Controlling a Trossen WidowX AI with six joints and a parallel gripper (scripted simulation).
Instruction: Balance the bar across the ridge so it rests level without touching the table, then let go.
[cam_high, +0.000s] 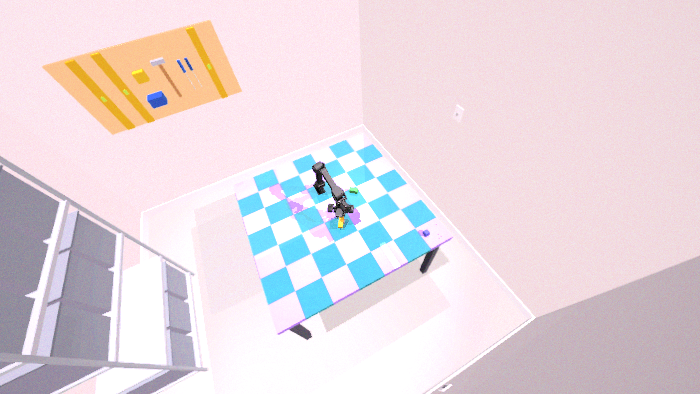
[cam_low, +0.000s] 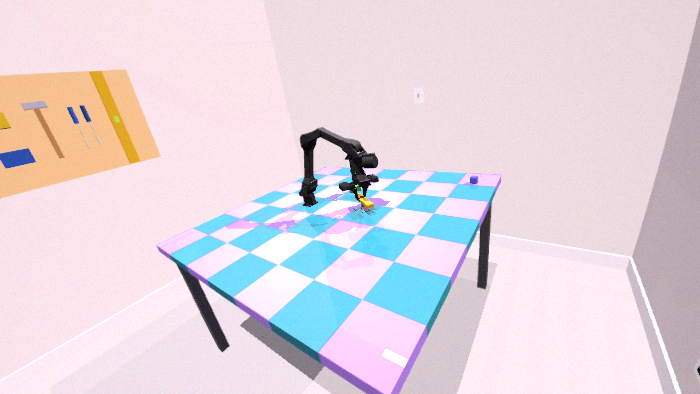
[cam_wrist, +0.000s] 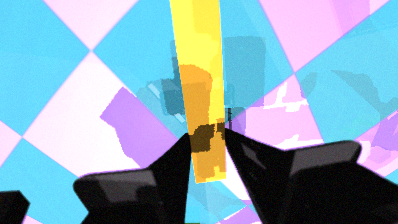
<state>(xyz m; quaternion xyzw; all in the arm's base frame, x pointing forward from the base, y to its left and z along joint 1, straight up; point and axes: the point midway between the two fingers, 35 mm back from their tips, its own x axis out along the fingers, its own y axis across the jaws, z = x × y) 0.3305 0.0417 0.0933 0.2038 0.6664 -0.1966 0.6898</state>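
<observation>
In the exterior view, the near corner of the checkered worktop (cam_high: 315, 300) (cam_low: 310, 310) (cam_wrist: 120, 50) comes first, in pink and blue squares. Farther in, around the middle, is the yellow bar (cam_high: 341, 223) (cam_low: 367, 202) (cam_wrist: 200, 50), grasped near one end by the end effector (cam_high: 341, 216) (cam_low: 361, 195) (cam_wrist: 207, 134), a black finger on either side of it. The bar's other end reaches out ahead of the fingers (whether it meets the ridge, I cannot tell). Behind, the black arm (cam_high: 329, 181) (cam_low: 308, 160) arches up from its base and down to the bar. A small green object (cam_high: 354, 190) (cam_low: 357, 188) lies beyond the end effector, and a blue cube (cam_high: 426, 233) (cam_low: 474, 180) sits near a far corner. Past the worktop, an orange tool board (cam_high: 175, 40) (cam_low: 142, 135) hangs on the wall, carrying a hammer (cam_high: 170, 80) (cam_low: 50, 132).
</observation>
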